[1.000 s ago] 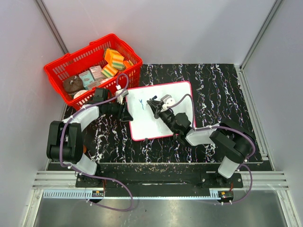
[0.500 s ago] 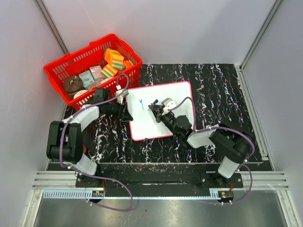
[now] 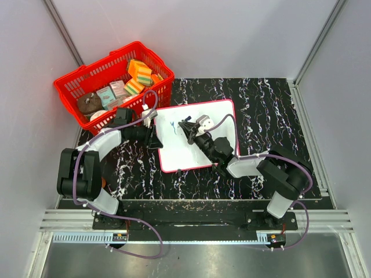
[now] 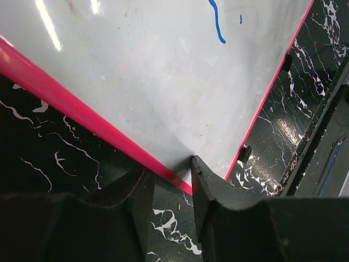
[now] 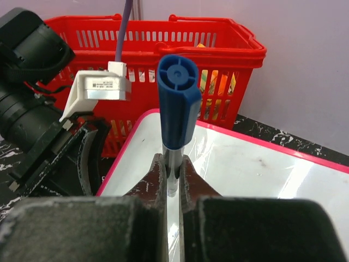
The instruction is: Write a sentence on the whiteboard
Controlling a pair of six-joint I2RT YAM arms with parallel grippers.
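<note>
The whiteboard, white with a thin red frame, lies flat on the dark marbled table. Of the sentence only a short blue stroke shows near the board's far left; it also shows in the left wrist view with a small dot beside it. My right gripper is shut on a blue marker held upright over the board's left part, cap end up and tip hidden. My left gripper straddles the board's left red frame, with its fingers partly open around the edge.
A red basket holding sponges and small packets stands at the far left, just beyond the board; it also shows in the right wrist view. The left arm's wrist camera is close to the marker. Grey walls enclose the table.
My right gripper with the marker dipped toward the near right half a second ago and has come back to the far left. The left gripper has not moved.
</note>
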